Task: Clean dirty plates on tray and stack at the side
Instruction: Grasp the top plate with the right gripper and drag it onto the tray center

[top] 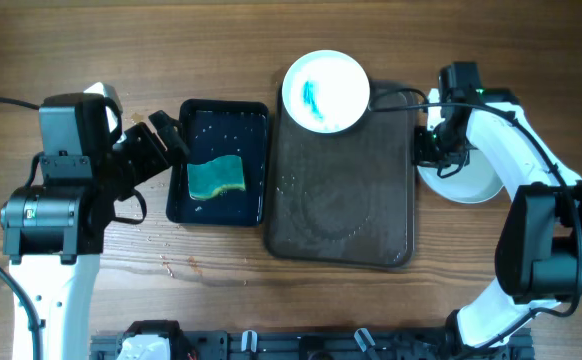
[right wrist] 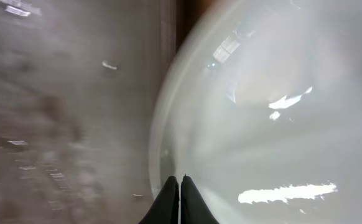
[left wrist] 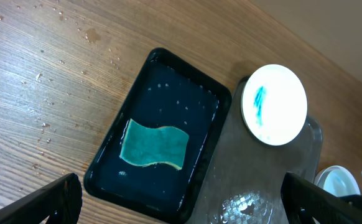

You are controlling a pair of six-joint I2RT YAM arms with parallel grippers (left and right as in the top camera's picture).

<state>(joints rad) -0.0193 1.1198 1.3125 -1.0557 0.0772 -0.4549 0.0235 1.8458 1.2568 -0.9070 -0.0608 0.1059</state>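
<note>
A white plate smeared with blue sits at the far edge of the dark tray; it also shows in the left wrist view. A clean white plate lies on the table just right of the tray. My right gripper is at that plate's left rim, and its fingers are pressed together on the rim of the plate. My left gripper is open and empty, hovering by the left edge of the black basin.
The black basin left of the tray holds water and a green-and-yellow sponge, also in the left wrist view. The tray surface is wet. Water drops and crumbs dot the wood left of the basin.
</note>
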